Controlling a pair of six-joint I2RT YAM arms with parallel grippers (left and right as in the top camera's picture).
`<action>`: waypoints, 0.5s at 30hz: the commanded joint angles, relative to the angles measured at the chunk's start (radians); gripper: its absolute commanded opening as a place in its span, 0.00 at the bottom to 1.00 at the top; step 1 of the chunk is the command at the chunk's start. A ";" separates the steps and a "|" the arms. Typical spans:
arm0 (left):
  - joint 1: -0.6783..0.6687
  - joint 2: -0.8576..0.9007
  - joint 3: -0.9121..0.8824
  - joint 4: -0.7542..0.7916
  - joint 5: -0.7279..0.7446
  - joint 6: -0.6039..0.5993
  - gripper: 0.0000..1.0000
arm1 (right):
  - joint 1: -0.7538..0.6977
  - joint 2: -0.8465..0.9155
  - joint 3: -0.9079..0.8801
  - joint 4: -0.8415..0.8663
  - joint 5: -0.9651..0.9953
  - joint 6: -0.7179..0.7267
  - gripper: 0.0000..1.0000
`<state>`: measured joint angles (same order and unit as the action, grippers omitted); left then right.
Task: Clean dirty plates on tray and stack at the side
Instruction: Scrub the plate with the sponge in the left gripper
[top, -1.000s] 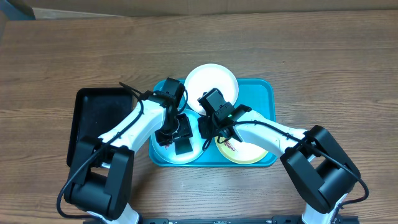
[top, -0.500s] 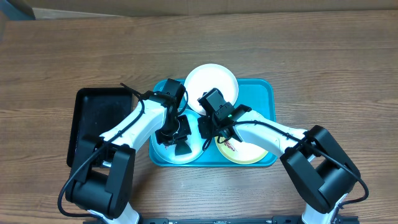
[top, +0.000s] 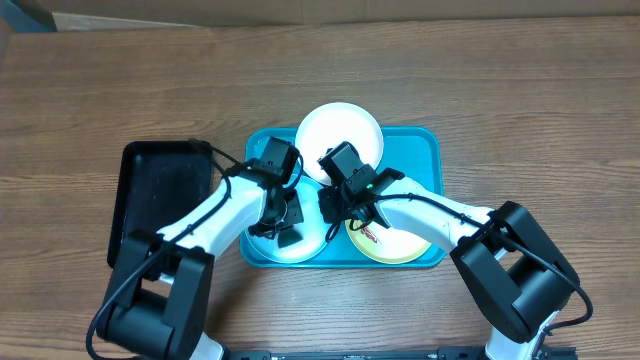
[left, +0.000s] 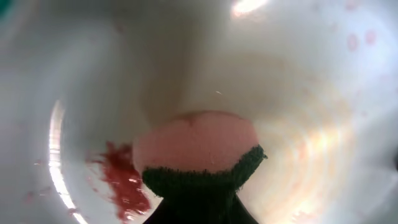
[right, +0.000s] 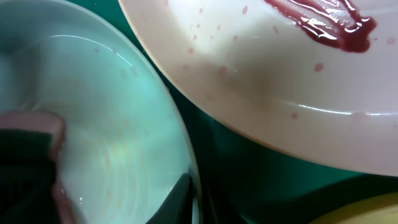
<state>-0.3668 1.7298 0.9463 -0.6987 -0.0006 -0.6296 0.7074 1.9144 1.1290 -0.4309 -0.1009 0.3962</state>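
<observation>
A big brown wooden table (top: 520, 90) is seen from above. In its middle a wide blue-green tray (top: 425, 180) is laid, with round corners and a raised edge. A smaller black tray (top: 160, 200) is set just beside it on the left.

Three round plates of like size are found on the blue-green tray. The white plate (top: 340, 130) is placed at the far side, and part of it sticks out over the tray's edge. The light blue plate (top: 305, 252) is kept at the near left. The yellow-green plate (top: 395, 245) is kept at the near right, and a red streak (top: 368, 233) is seen on it.

The left claw (top: 284, 232) is held right over the light blue plate. It is closed on a sponge (left: 196, 143), pink with a dark green side, which is pressed onto the inside of that plate. A red smear (left: 124, 186) is seen just beside the sponge.

The right claw (top: 333, 208) is closed too. It is set at the right rim of the light blue plate, and the rim seems to be pinched in it.
</observation>
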 joint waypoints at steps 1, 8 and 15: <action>0.026 0.082 -0.093 -0.016 -0.355 0.006 0.04 | -0.001 0.014 -0.002 0.004 0.002 0.005 0.09; 0.019 0.082 -0.016 -0.127 -0.631 0.043 0.04 | -0.001 0.014 -0.002 0.004 0.002 0.005 0.09; 0.018 0.081 0.214 -0.317 -0.593 0.042 0.04 | -0.001 0.014 -0.002 0.004 0.002 0.005 0.09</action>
<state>-0.3687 1.7988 1.0729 -0.9802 -0.5003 -0.5991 0.7273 1.9144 1.1294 -0.4156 -0.1505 0.3996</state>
